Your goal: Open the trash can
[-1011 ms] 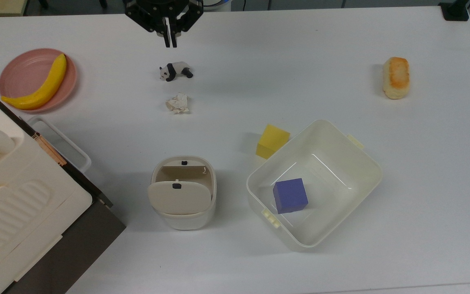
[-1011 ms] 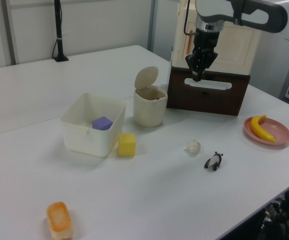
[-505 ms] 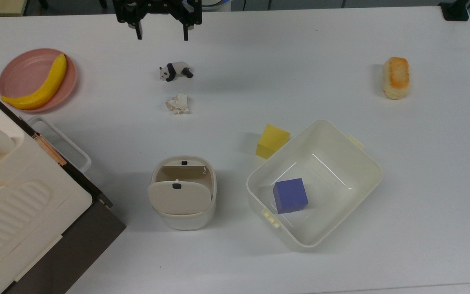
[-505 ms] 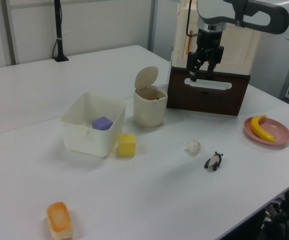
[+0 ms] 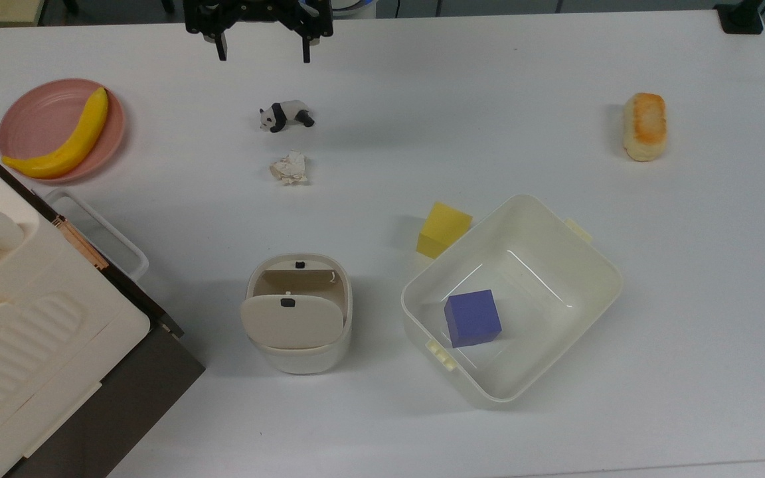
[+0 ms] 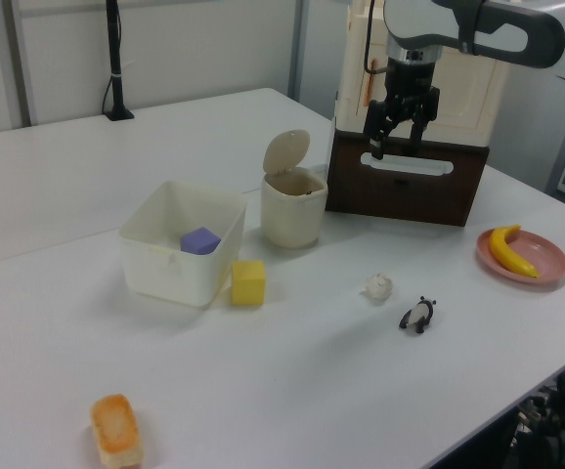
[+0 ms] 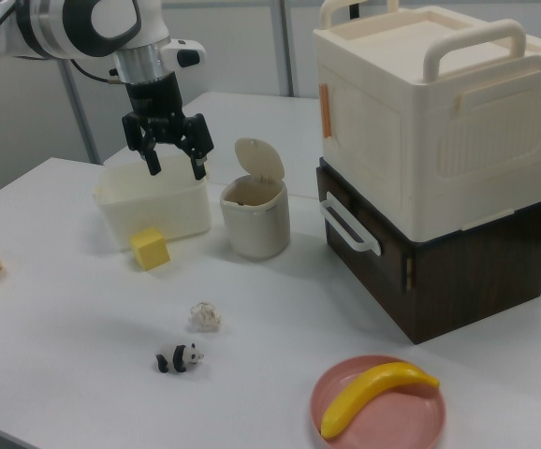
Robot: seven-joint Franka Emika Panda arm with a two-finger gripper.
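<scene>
- On the top view's left, a pink plate (image 5: pixel 24 119) with a banana (image 5: pixel 64 143) is seen on the table (image 5: pixel 489 99). Nothing there has been moved in the last second.
- Next to the right, the gripper (image 5: pixel 262 53) is held high at the far edge of the top view, above the panda toy (image 5: pixel 286 116). One second ago its two fingers were pressed together. Half a second ago they had been spread, and now they are spread wide apart with nothing between them.
- Just below the panda toy in the top view, a crumpled paper ball (image 5: pixel 290 167) is left where it was.
- The trash can (image 5: pixel 298 312) is found low in the top view, left of the middle, between the big cream box (image 5: pixel 30 332) and the white tub (image 5: pixel 512 299). Its lid (image 6: pixel 286 152) is seen standing up in the left view, and the inside can be looked into from above. It has not been touched in this last second.
- What this means: the can looks already open, so the task seems done. The spread fingers, well apart from the can, are judged to be a sign that the arm has been let go free.
- On the top view's far right, a bread roll (image 5: pixel 645 126) has been left alone.
</scene>
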